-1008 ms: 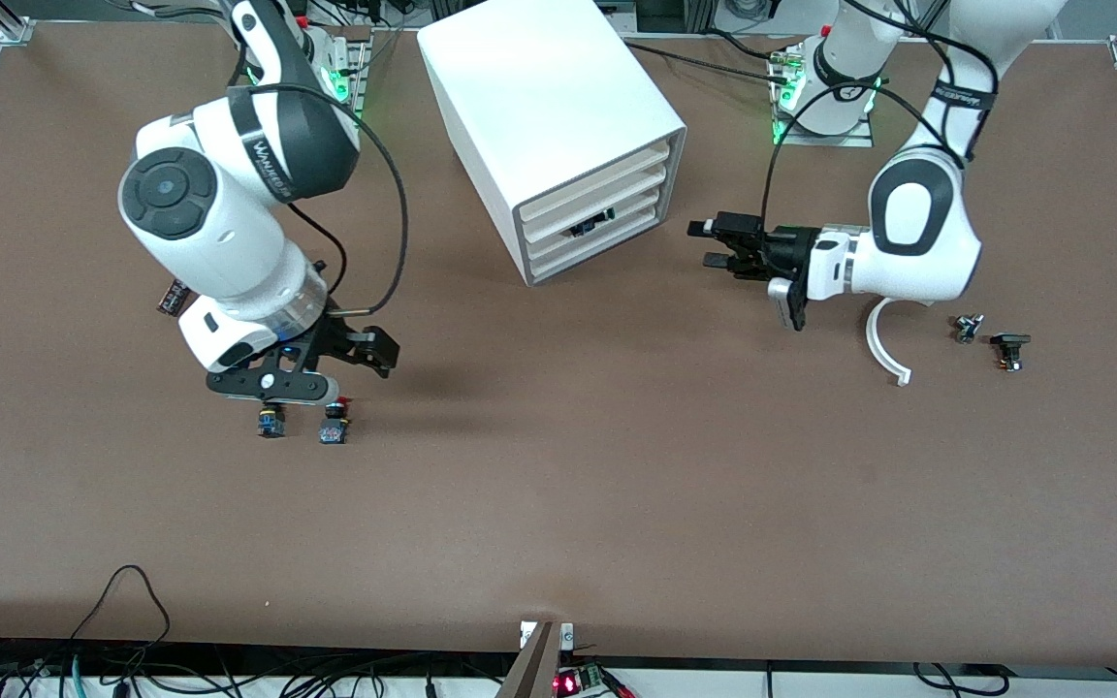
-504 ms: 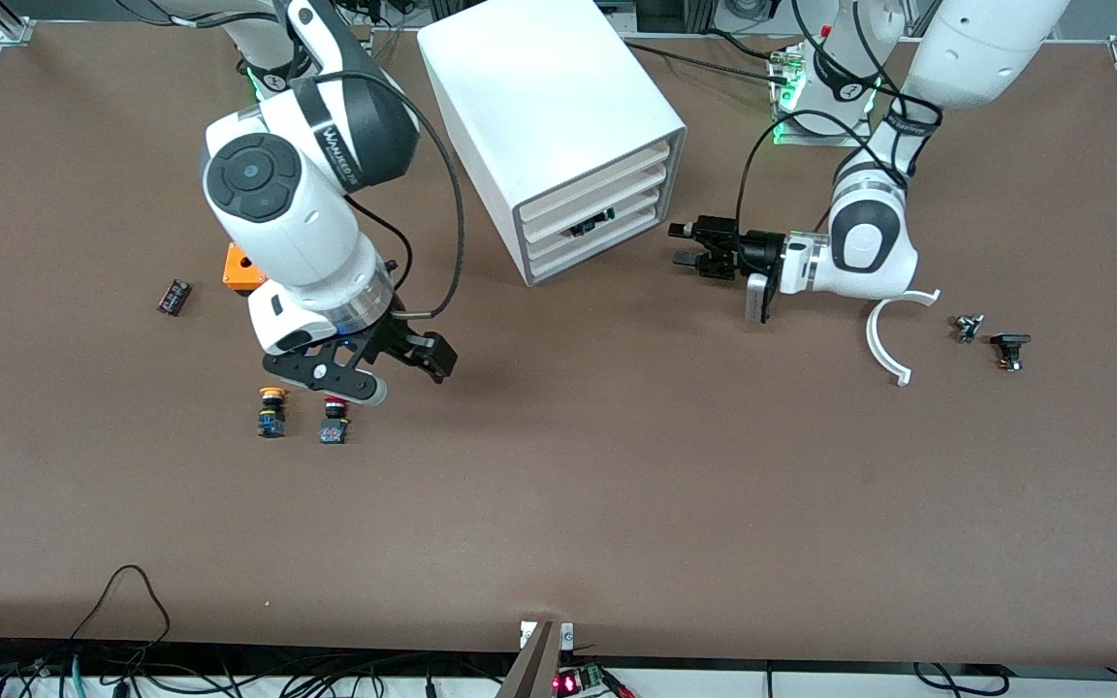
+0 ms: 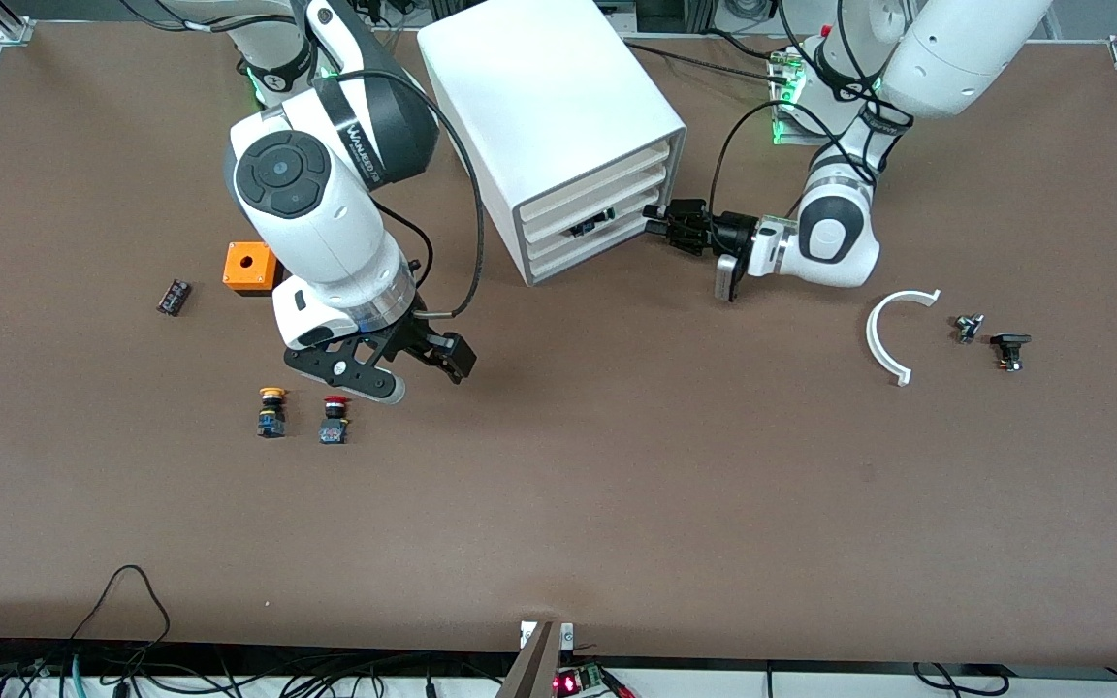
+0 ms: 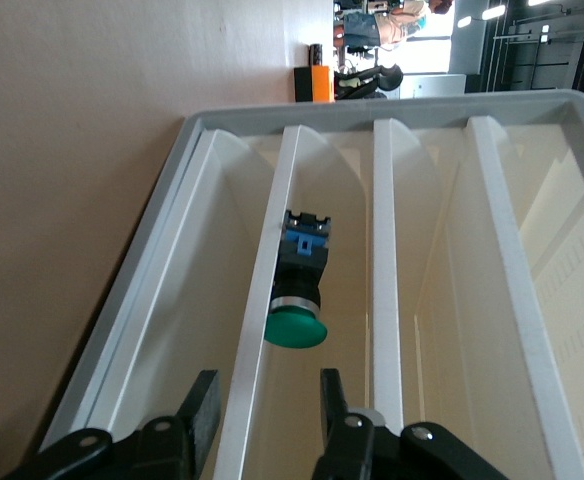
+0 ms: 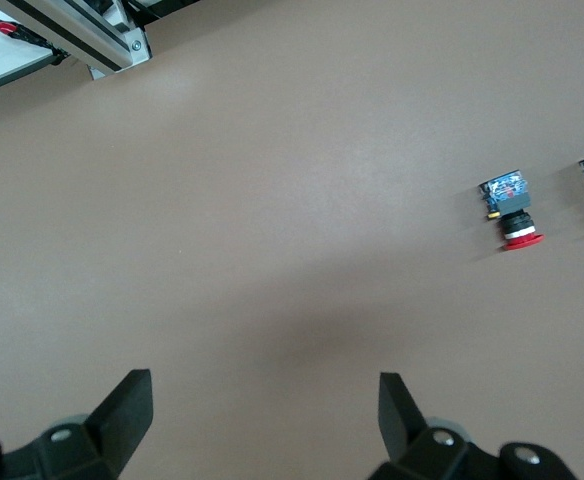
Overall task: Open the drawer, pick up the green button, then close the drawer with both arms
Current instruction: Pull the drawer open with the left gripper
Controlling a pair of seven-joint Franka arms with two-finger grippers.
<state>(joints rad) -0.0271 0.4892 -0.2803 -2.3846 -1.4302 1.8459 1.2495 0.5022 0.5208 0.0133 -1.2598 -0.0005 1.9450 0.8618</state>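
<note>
The white cabinet [image 3: 549,107] stands at the robots' edge of the table, and its drawers look pushed in. The green-capped button [image 4: 297,290] lies on its side in a lower drawer [image 3: 628,222] and shows as a dark spot in the front view [image 3: 586,230]. My left gripper [image 3: 654,221] is open right at that drawer's front. In the left wrist view [image 4: 265,410] its fingers stand on either side of a white drawer edge [image 4: 272,300]. My right gripper [image 3: 447,357] is open and empty over bare table, as the right wrist view [image 5: 262,410] shows.
A yellow-capped button [image 3: 271,411] and a red-capped button [image 3: 334,419] lie near the right gripper; the red one also shows in the right wrist view [image 5: 510,215]. An orange box [image 3: 249,268], a small black part [image 3: 173,297], a white arc [image 3: 893,334] and small parts [image 3: 1009,349] lie around.
My left gripper has moved in to the cabinet's drawer front. My right arm has swung toward the cabinet, uncovering the orange box and the two buttons.
</note>
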